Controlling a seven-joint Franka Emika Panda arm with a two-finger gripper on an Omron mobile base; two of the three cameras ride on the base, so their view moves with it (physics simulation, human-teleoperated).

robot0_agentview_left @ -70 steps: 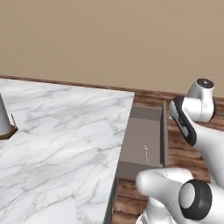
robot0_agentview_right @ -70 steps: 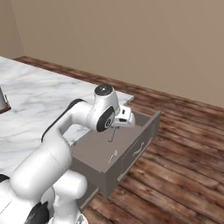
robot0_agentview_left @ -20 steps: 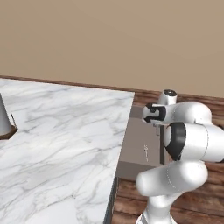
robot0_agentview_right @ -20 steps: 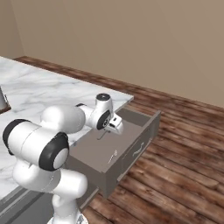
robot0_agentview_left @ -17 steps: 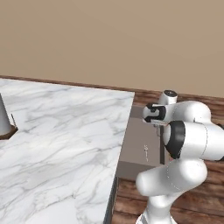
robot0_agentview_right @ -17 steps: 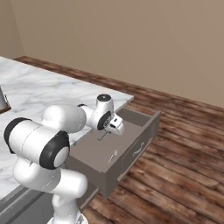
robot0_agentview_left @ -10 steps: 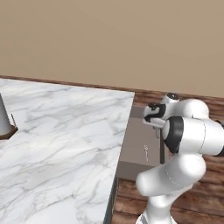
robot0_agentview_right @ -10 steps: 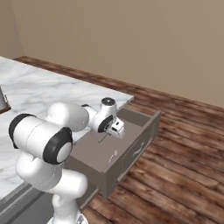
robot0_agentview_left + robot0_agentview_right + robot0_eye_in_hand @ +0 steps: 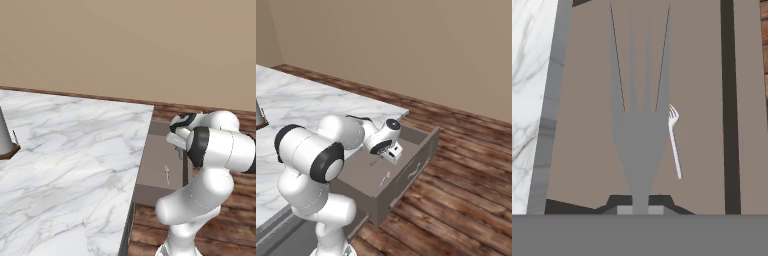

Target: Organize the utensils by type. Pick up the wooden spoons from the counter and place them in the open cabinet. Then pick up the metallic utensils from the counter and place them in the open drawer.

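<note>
Gripper (image 9: 377, 161) pinched on a grey fork (image 9: 639, 125) by its handle, tines forward, over the open drawer (image 9: 159, 191). Light, stiff, slick metal; thin handle likely to pivot, grip near neck. 1 small fork (image 9: 674, 141) already lying toward the drawer's front edge.

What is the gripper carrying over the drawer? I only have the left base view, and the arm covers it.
Observer: The hand view shows the gripper shut on a grey fork, prongs pointing away from the hand.
Operator: Is anything in the drawer?
Observer: A small silvery fork lies flat on the drawer floor, beside the held fork's head as the hand view frames it.
Operator: Is the drawer pulled out far?
Observer: The right base view shows it well out from under the counter, handle facing the wooden floor.
</note>
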